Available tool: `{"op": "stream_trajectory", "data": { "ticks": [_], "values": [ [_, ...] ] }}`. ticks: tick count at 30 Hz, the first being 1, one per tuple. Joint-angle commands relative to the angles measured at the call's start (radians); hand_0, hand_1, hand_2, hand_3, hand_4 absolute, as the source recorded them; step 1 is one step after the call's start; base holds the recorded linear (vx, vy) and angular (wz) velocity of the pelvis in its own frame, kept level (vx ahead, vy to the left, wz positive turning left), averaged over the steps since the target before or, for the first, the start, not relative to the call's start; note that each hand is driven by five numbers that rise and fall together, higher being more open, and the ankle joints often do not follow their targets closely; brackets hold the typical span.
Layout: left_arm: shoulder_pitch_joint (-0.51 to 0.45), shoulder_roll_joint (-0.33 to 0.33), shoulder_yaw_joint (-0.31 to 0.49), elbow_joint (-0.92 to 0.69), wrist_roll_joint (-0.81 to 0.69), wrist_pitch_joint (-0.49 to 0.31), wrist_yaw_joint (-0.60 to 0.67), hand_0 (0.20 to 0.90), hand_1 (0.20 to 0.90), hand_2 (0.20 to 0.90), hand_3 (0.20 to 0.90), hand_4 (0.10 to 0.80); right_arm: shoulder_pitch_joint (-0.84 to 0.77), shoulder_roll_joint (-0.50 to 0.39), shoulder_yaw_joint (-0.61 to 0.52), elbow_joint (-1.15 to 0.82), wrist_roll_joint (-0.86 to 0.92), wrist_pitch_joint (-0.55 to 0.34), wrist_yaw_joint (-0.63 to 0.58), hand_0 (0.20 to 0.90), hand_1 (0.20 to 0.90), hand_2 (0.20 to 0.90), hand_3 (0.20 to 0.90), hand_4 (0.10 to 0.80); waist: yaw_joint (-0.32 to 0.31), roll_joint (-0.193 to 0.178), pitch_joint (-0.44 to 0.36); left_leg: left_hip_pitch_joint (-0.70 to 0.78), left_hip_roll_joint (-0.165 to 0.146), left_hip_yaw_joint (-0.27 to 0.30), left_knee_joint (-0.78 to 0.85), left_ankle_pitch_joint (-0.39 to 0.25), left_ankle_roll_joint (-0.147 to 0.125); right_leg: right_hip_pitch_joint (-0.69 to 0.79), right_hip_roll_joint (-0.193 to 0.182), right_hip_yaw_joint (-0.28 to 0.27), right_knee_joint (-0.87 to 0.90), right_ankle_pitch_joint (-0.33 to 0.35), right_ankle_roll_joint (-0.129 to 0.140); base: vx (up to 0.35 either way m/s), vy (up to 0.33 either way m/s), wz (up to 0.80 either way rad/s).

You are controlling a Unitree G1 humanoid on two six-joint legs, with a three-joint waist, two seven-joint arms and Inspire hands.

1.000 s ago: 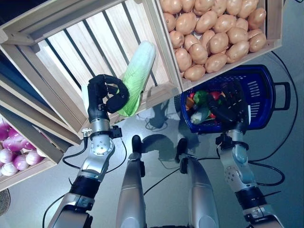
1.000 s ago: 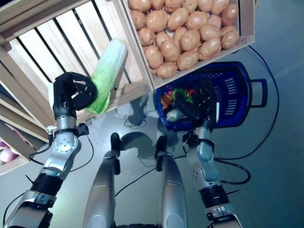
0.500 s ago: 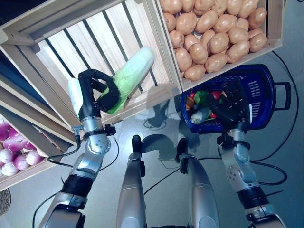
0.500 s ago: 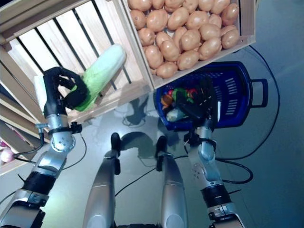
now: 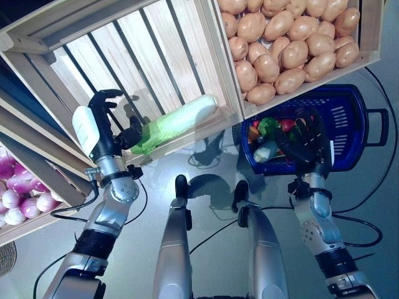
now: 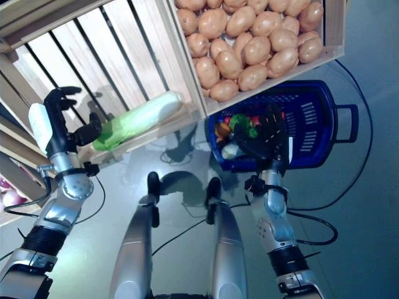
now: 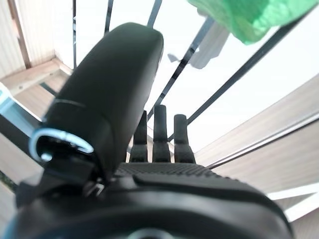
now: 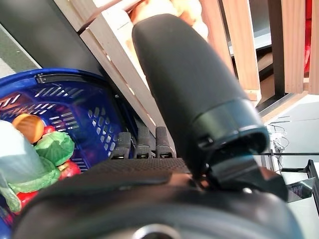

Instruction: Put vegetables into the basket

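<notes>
— Left eye view: where does the cabbage (image 5: 176, 121) lie against the left hand (image 5: 101, 132)?
— Along the front lip of the slatted wooden crate (image 5: 124, 56), green leafy end just beside the fingers (image 5: 107, 95), pale end toward the crate's right wall. The fingers are spread and released, grasping nothing; whether they touch the leaves I cannot tell.
— And that arm's pose?
— Raised, palm facing right.
— The right hand (image 5: 304, 141)?
— Over the blue basket (image 5: 350, 123) on the floor, beneath the potato crate (image 5: 293, 43), fingers straight and relaxed above the vegetables (image 5: 267, 134) at the basket's left end.
</notes>
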Motion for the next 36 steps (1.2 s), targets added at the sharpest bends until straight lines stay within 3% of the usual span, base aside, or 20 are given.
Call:
{"op": "stream_trajectory", "data": {
  "ticks": [1,10,15,20,29,36],
  "values": [
    [-0.036,0.062,0.061,-0.105,0.088,-0.019,0.074,0.9,0.9,0.9,0.9,0.8,0.002,-0.057,-0.07,-0.18,-0.024,-0.065,0.009,0.9,0.9,0.9,0.9,0.8,-0.016,0.02,-0.001,-0.025,-0.022,0.02,0.03,-0.008,0.012,0.066,-0.001,-0.021,-0.056,0.04,0.012,0.0,0.0,0.0],
    [-0.039,0.092,0.052,-0.089,0.096,0.003,0.004,0.9,0.9,0.9,0.9,0.8,0.01,-0.066,-0.077,-0.186,-0.022,-0.057,0.02,0.9,0.9,0.9,0.9,0.8,-0.022,0.024,-0.001,-0.027,-0.018,0.025,0.022,-0.002,0.01,0.059,-0.002,-0.018,-0.06,0.043,0.014,0.0,0.0,0.0],
    [-0.033,0.08,0.015,-0.117,-0.028,0.016,-0.242,0.9,0.9,0.9,0.9,0.8,0.009,-0.065,-0.085,-0.2,-0.035,-0.045,0.018,0.9,0.9,0.9,0.9,0.8,-0.021,0.031,-0.001,-0.033,-0.02,0.026,0.015,0.001,0.013,0.055,-0.003,-0.019,-0.065,0.047,0.017,0.0,0.0,0.0],
    [-0.053,0.091,-0.02,-0.128,-0.081,0.047,-0.378,0.9,0.9,0.9,0.9,0.8,-0.004,-0.076,-0.087,-0.202,-0.039,-0.028,0.02,0.9,0.9,0.9,0.9,0.8,-0.026,0.041,-0.001,-0.037,-0.021,0.031,0.011,0.005,0.016,0.049,-0.005,-0.017,-0.067,0.05,0.018,0.0,0.0,0.0],
    [-0.098,0.11,-0.053,-0.099,-0.148,0.077,-0.471,0.9,0.9,0.9,0.9,0.8,-0.014,-0.085,-0.088,-0.19,-0.041,-0.018,0.029,0.9,0.9,0.9,0.9,0.8,-0.038,0.046,-0.001,-0.042,-0.015,0.041,0.021,0.002,0.02,0.042,-0.006,-0.009,-0.059,0.048,0.016,0.0,0.0,0.0],
    [-0.13,0.122,-0.075,-0.045,-0.065,0.107,-0.407,0.9,0.9,0.9,0.9,0.8,-0.022,-0.09,-0.084,-0.183,-0.033,-0.015,0.03,0.9,0.9,0.9,0.9,0.8,-0.045,0.04,-0.001,-0.047,-0.012,0.041,0.026,0.003,0.019,0.038,-0.004,-0.004,-0.058,0.049,0.016,0.0,0.0,0.0]
  ]
}}
